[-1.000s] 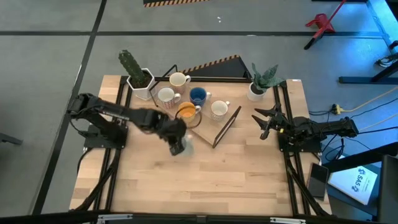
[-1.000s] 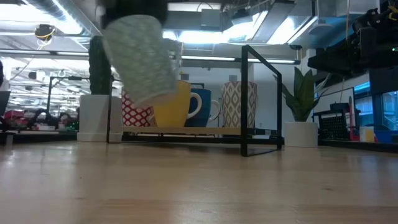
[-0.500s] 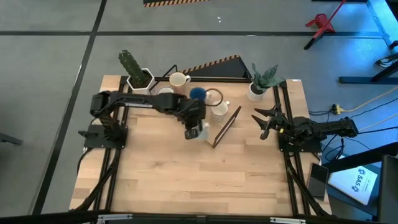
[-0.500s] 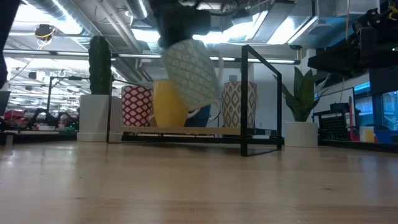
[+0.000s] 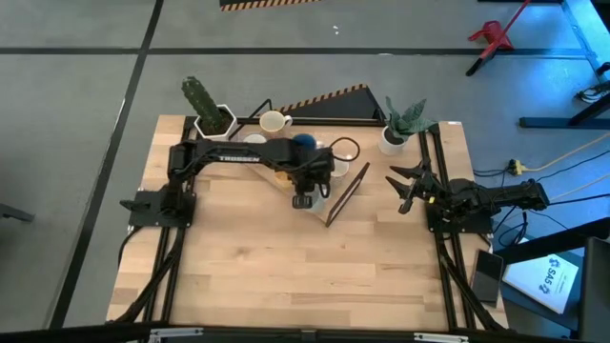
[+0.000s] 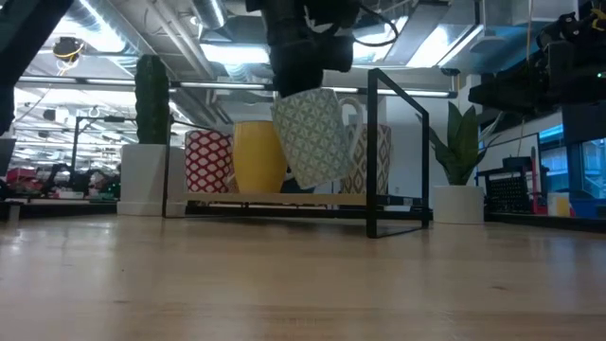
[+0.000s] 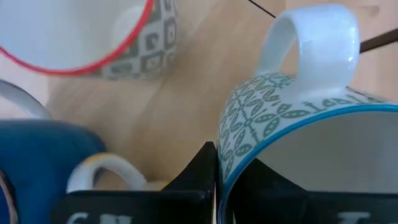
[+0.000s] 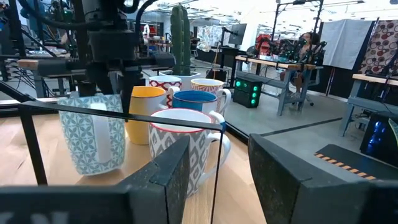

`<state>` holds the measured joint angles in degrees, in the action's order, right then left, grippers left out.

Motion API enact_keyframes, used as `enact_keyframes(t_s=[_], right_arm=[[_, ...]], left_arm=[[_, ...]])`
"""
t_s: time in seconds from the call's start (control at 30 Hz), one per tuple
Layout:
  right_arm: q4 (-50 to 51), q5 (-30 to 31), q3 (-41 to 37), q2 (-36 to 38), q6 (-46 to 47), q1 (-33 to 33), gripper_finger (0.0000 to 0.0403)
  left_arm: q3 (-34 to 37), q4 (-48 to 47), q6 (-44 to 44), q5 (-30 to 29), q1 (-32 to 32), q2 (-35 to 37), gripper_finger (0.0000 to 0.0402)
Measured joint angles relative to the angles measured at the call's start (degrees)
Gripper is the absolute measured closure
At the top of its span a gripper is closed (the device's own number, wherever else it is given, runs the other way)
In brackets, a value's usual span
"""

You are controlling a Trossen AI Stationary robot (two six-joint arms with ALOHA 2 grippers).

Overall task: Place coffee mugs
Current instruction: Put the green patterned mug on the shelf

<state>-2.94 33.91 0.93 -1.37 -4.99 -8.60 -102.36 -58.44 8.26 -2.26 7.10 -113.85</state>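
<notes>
light: bright, from ceiling strip lights [image 6: 237, 52] overhead
shadows: soft, faint
blur: blue mug [image 7: 43, 149] up close is mushy

Left arm [image 5: 238, 157] stretched across the table's back, jaws clamped, right arm [image 5: 477, 200] folded at its edge, jaws spread

The left arm [image 5: 233, 158] reads "TROSSEN"; the floor packet [image 5: 553, 276] reads "SAS".
</notes>
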Motion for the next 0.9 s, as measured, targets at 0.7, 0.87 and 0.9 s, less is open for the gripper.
enact_keyframes(t_s=[0.7, 0.87, 0.9], right_arm=[[0.0, -0.02, 0.0, 0.02, 0.15, 0.0, 0.0253], [0.0, -0.02, 0.0, 0.0, 0.2, 0.02, 0.0253], [0.0, -0.04, 0.0, 0.01, 0.2, 0.0, 0.0253]], left_arm=[[-0.62, 1.08, 2.86, -2.84, 0.93, -0.32, 0.0385], [-0.62, 1.74, 2.88, -2.98, 0.91, -0.32, 0.0385], [-0.62, 1.96, 2.86, -3.0, 0.93, -0.32, 0.0385]])
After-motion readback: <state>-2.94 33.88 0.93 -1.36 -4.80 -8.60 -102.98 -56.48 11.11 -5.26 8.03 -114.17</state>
